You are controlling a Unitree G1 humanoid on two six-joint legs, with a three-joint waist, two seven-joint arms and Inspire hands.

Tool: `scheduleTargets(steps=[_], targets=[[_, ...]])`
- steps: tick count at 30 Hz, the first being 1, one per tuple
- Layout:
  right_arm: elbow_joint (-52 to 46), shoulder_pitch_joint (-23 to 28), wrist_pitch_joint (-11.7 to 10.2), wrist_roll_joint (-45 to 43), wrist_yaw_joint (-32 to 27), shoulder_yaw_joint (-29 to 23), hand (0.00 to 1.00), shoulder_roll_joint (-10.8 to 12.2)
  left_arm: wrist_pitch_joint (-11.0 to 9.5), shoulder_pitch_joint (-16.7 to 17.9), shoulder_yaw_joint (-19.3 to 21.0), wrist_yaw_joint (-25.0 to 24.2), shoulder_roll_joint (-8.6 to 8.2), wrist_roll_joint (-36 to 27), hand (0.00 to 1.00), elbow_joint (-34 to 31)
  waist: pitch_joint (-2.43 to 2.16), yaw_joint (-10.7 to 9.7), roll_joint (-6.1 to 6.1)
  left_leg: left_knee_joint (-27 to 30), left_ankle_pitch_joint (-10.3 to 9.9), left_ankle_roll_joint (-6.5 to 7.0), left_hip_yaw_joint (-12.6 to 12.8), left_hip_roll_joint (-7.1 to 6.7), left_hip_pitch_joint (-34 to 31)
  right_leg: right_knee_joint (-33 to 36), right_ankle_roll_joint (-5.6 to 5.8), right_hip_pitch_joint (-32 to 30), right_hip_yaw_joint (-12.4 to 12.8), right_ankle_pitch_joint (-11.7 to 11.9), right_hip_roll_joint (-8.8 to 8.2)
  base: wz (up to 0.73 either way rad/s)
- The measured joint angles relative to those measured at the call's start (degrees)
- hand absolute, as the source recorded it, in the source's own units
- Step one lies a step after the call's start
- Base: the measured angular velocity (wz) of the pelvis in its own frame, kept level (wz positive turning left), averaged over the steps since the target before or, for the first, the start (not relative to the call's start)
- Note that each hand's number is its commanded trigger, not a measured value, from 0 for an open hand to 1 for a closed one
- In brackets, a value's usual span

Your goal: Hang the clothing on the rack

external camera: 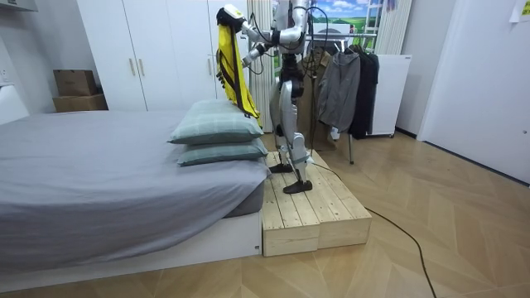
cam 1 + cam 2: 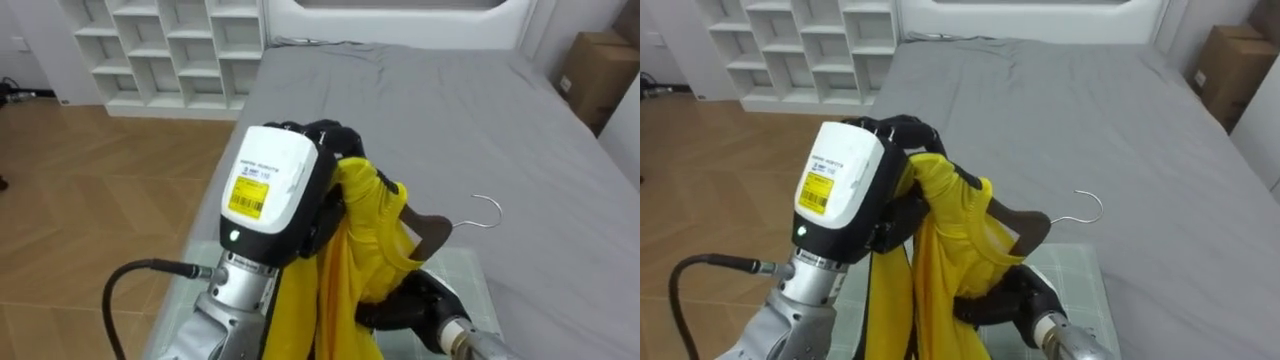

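Currently the yellow garment point(image 2: 350, 260) is bunched in the left hand point(image 2: 272, 188), whose fingers point(image 2: 325, 135) are clenched round its top edge. The rest of the cloth hangs straight down below them. Just right of those fingers a wooden hanger point(image 2: 432, 232) pokes out of the folds, its metal hook point(image 2: 487, 212) pointing away over the bed point(image 2: 450, 110). The right hand point(image 2: 412, 302) sits lower, beneath the fingers and half under the cloth. It seems to steady the hanger, but I cannot tell whether it grips.

In the room view the robot stands on a wooden platform point(image 1: 310, 207) at the foot of the bed, lifting the garment high beside the pillows point(image 1: 217, 132). The clothes rail point(image 1: 344, 79) with dark clothes stands behind it.

Several things could go wrong from here:
- The hanger looks only partly seated, so the cloth may slide off one shoulder if the upper fingers let go too soon.
- The hook lies sideways and could miss the rail.
- The long trailing cloth could catch on the pillows.
- The platform is narrow and could cause a misstep while turning.

As for containers, the white shelf unit point(image 2: 170, 50) beyond the fingers has bare compartments. The cardboard box point(image 2: 597, 70) to the far right looks closed, and the wardrobe point(image 1: 157, 50) doors are shut.
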Motion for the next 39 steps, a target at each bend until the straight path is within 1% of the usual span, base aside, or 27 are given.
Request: scheduleTargets(steps=[2, 4, 8, 10, 11, 13, 15, 17, 20, 21, 23, 24, 26, 29, 31, 32, 33, 35, 36, 38, 39], targets=[[0.00, 0.00, 0.00, -1.16, 0.55, 0.00, 1.00, 0.00, 0.40, 0.00, 0.57, -0.01, -0.40, -0.01, 1.00, 0.00, 0.01, -0.15, 0.02, 0.03, 0.04, 0.06, 0.00, 0.05, 0.09, 0.01, 0.00, 0.21, -0.28, 0.00, -0.01, 0.04], [-0.01, 0.02, -0.01, -2.01, 1.69, -0.24, 1.00, -0.03, 1.66, 0.01, 1.74, -0.07, -0.73, -0.87, 1.00, 0.02, 0.00, -0.38, 0.04, 0.03, 0.06, 0.09, 0.00, 0.10, 0.11, 0.01, 0.00, 0.27, -0.39, 0.00, -0.01, 0.00], [-0.02, 0.02, -0.08, -4.46, 2.23, -0.83, 1.00, -0.32, 2.89, 0.13, 2.30, -0.23, -0.59, -1.33, 1.00, 0.03, 0.01, -0.30, 0.00, 0.03, 0.07, 0.10, 0.04, 0.10, 0.10, -0.02, 0.13, 0.35, -0.47, -0.09, -0.05, 0.00], [-0.12, 0.01, -0.10, -6.17, 2.20, -1.12, 1.00, -0.66, 3.56, 0.52, 2.91, -0.20, -0.02, -1.45, 1.00, 0.08, 0.05, -0.37, -0.07, 0.02, 0.07, 0.10, 0.06, 0.09, 0.26, -0.08, 0.23, 0.33, -0.62, -0.16, -0.07, 0.00], [-0.12, 0.02, -0.09, -7.43, 2.04, -1.40, 1.00, -0.93, 3.61, 1.41, 3.29, -0.08, 0.59, -1.46, 1.00, 0.08, 0.05, -0.42, -0.07, 0.02, 0.07, 0.10, 0.06, 0.10, 0.31, -0.08, 0.24, 0.34, -0.93, -0.17, -0.09, 0.00], [-0.13, 0.02, -0.09, -9.23, 2.01, -1.46, 1.00, -2.08, 4.05, 2.51, 3.35, -0.07, 1.64, -1.60, 1.00, 0.14, 0.13, -0.39, -0.22, -0.01, 0.07, 0.10, 0.00, 0.11, 0.31, -0.07, 0.27, 0.33, -1.01, -0.20, -0.09, 0.00], [-0.12, 0.02, -0.09, -12.65, 2.03, -2.55, 1.00, -2.89, 4.37, 3.39, 4.12, -0.12, 2.16, -1.69, 1.00, 0.88, 0.22, -0.40, -0.43, 0.00, 0.07, 0.10, -0.02, 0.12, 0.40, -0.01, 0.31, 0.35, -0.93, -0.22, -0.07, -0.02], [-0.14, 0.02, -0.30, -15.50, 2.01, -3.38, 1.00, -3.55, 4.71, 3.50, 4.77, -0.29, 2.35, -1.69, 1.00, 2.90, 0.23, -0.40, -0.68, -0.02, 0.07, 0.10, -0.01, 0.12, 0.50, 0.00, 0.31, 0.39, -0.85, -0.22, -0.06, -0.02], [-0.14, 0.07, -0.69, -19.06, 1.90, -4.41, 1.00, -4.01, 5.00, 4.30, 5.39, -1.07, 2.92, -1.68, 1.00, 3.99, 0.26, -0.83, -1.56, 0.00, 0.07, 0.10, 0.08, 0.14, 0.34, -0.02, 0.34, 0.36, -0.90, -0.24, -0.05, 0.01], [-0.14, 0.14, -0.77, -20.16, 1.86, -5.20, 1.00, -4.04, 4.97, 4.59, 5.38, -1.11, 3.01, -1.67, 1.00, 3.99, 0.22, -1.05, -1.89, 0.01, 0.07, 0.10, 0.13, 0.13, 0.28, -0.02, 0.35, 0.32, -0.89, -0.25, -0.06, 0.04], [-0.48, 1.13, -2.04, -21.31, 1.86, -5.52, 1.00, -4.33, 4.62, 5.39, 5.54, -1.10, 3.94, -1.82, 1.00, 3.99, 0.02, -1.88, -2.33, 0.00, 0.07, 0.10, 0.14, 0.11, 0.40, -0.02, 0.36, 0.49, -0.94, -0.25, -0.07, 0.02], [-0.70, 1.76, -2.42, -21.70, 1.85, -5.81, 1.00, -4.37, 4.45, 5.62, 5.50, -1.10, 4.17, -1.98, 1.00, 3.99, -0.01, -1.97, -2.38, 0.00, 0.07, 0.10, 0.14, 0.11, 0.51, -0.02, 0.36, 0.60, -0.93, -0.25, -0.06, 0.00], [-2.28, 5.14, -3.07, -24.06, 1.79, -7.89, 1.00, -4.37, 3.12, 6.49, 5.28, -1.17, 4.99, -2.13, 1.00, 4.25, -0.01, -2.39, -2.40, 0.00, 0.06, 0.11, 0.24, 0.09, 1.04, -0.08, 0.40, 1.07, -0.90, -0.28, -0.08, 0.00], [-2.26, 7.19, -4.25, -27.19, 1.58, -9.73, 1.00, -4.28, 2.18, 6.64, 5.28, -1.26, 5.09, -2.13, 1.00, 4.91, -0.02, -3.34, -2.38, 0.03, 0.06, 0.10, 0.26, 0.08, 1.01, -0.07, 0.38, 1.07, -0.91, -0.29, -0.09, 0.00], [-2.35, 8.36, -5.30, -29.44, 0.88, -11.08, 1.00, -4.29, 0.91, 7.52, 5.27, -1.30, 5.09, -2.14, 1.00, 5.25, -0.05, -4.41, -2.42, 0.13, 0.06, 0.10, 0.44, 0.09, 1.06, -0.01, 0.31, 1.09, -0.81, -0.33, -0.10, 0.00], [-2.55, 8.77, -5.66, -30.00, 0.68, -11.53, 1.00, -4.30, 0.63, 7.71, 5.26, -1.31, 5.09, -2.14, 1.00, 5.35, -0.07, -4.84, -2.43, 0.15, 0.06, 0.10, 0.44, 0.09, 1.06, 0.01, 0.30, 1.10, -0.79, -0.34, -0.10, 0.00], [-2.65, 9.58, -6.42, -31.07, 0.13, -12.19, 1.00, -4.33, 0.03, 7.87, 5.26, -1.31, 5.09, -2.14, 1.00, 5.71, -0.12, -5.10, -2.45, 0.15, 0.06, 0.10, 0.44, 0.09, 1.08, 0.01, 0.28, 1.09, -0.69, -0.34, -0.08, -0.04], [-3.99, 11.37, -6.71, -32.61, -0.54, -13.46, 1.00, -4.31, -0.50, 8.22, 5.26, -1.52, 5.10, -2.07, 1.00, 5.77, -0.21, -5.27, -2.48, 0.23, 0.06, 0.10, 0.77, 0.10, 1.17, 0.01, 0.27, 1.02, 0.11, -0.34, 0.06, -0.08], [-5.29, 12.77, -6.86, -33.94, -0.83, -14.47, 1.00, -4.29, -0.67, 8.71, 5.27, -1.93, 5.11, -2.07, 1.00, 5.76, -0.33, -5.36, -2.42, 0.26, 0.07, 0.11, 1.02, 0.09, 1.17, 0.01, 0.27, 1.02, 0.38, -0.35, 0.08, -0.08], [-6.26, 14.27, -6.90, -35.64, -1.73, -15.07, 1.00, -4.27, -0.92, 9.86, 5.26, -2.37, 5.11, -1.52, 1.00, 5.76, -0.73, -5.56, -2.44, 0.27, 0.07, 0.10, 1.37, 0.09, 1.24, -0.02, 0.27, 1.01, 0.51, -0.35, 0.09, -0.06], [-6.65, 15.31, -7.00, -36.99, -2.28, -15.47, 1.00, -4.27, -1.08, 11.05, 5.26, -2.50, 5.10, -1.16, 1.00, 5.77, -1.15, -5.68, -2.42, 0.28, 0.06, 0.10, 1.70, 0.11, 1.36, 0.00, 0.24, 1.04, 0.58, -0.33, 0.10, -0.06]])
